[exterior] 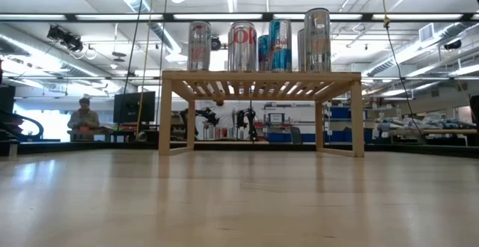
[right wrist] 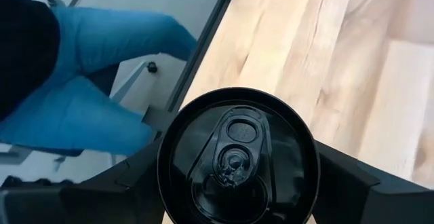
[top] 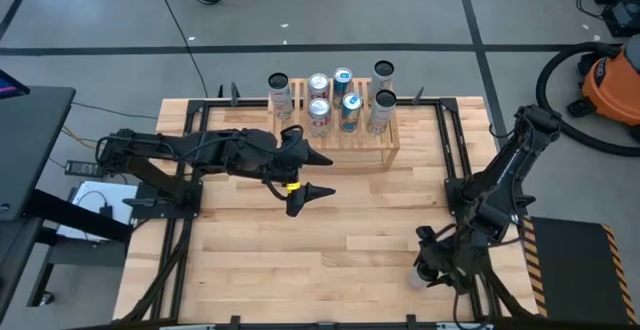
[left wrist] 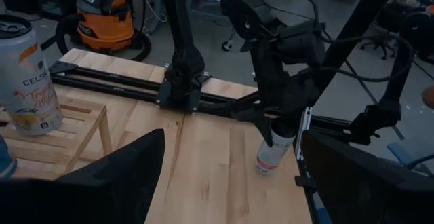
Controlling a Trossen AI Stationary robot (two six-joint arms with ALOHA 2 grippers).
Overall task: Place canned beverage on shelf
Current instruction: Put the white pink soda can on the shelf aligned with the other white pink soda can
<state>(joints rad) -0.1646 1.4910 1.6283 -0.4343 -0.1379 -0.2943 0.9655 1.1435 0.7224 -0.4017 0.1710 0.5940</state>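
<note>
High view first: the right claw (top: 432,263) is down at the near right corner of the worktop (top: 330,240), fingers either side of an upright can (top: 418,273) that stands close to the edge. The right wrist view looks straight down on that can (right wrist: 237,159), dark lid and pull tab filling the gap, a finger pressed close on each side, so the right claw reads as pinching the can. Whether the can's base is clear of the wood I cannot tell; in the left wrist view the can (left wrist: 273,153) looks to be touching the boards.

The shelf (top: 335,135) sits at the far middle of the worktop, well apart from the held can, diagonally away and to the robot's left of it. Seven cans already stand on its slatted top, spread from left to right. The low view shows the shelf (exterior: 262,78) raised on legs, so the can has to go up as well as across, its long axis kept vertical.

The left claw (top: 322,175) hangs just in front of the shelf, fingers spread and holding nothing. It is the nearer arm to the shelf, and it lies roughly in the right arm's likely path.

A person in blue trousers (right wrist: 88,95) sits beside that corner.
</note>
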